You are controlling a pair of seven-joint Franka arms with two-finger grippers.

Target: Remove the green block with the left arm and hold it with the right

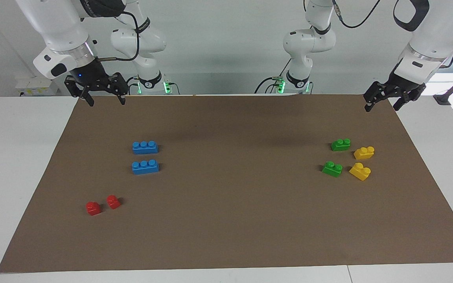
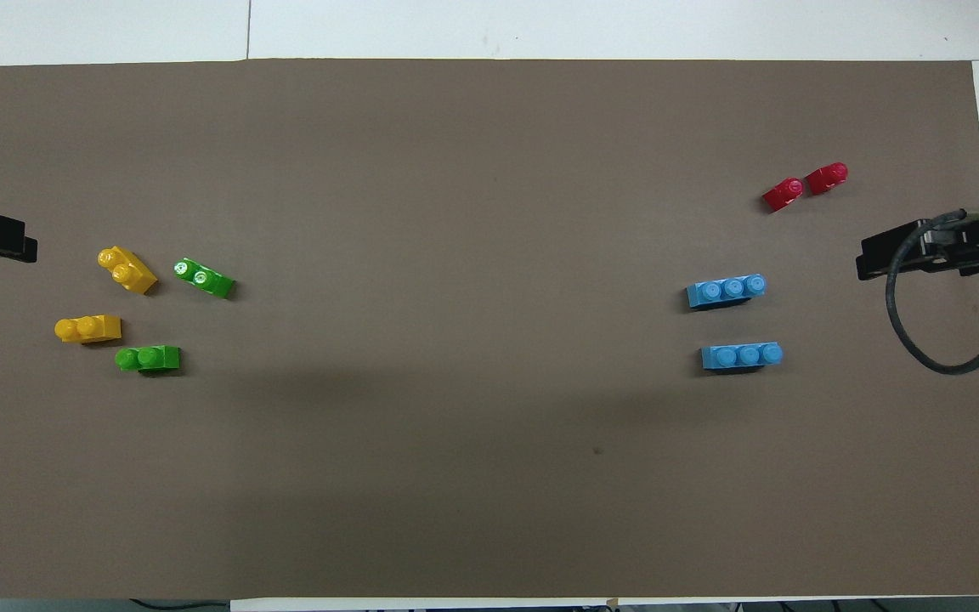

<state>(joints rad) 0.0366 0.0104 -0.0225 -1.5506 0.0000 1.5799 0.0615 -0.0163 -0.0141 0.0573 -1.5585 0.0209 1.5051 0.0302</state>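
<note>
Brown mat (image 1: 226,220) holds both green blocks (image 1: 340,144) (image 1: 332,168) untouched beside the yellow ones at the left arm's end, while left gripper (image 1: 382,100) and right gripper (image 1: 102,95) hover spread and empty, so everything remains.

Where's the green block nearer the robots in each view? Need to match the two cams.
Facing view: green block, toward the left arm's end of the mat, higher of the two greens, beside a yellow block.
Overhead view: same green block, lower of the two greens, just below that yellow block.
Shared landmark: the pair of blue blocks toward the right arm's end.
</note>
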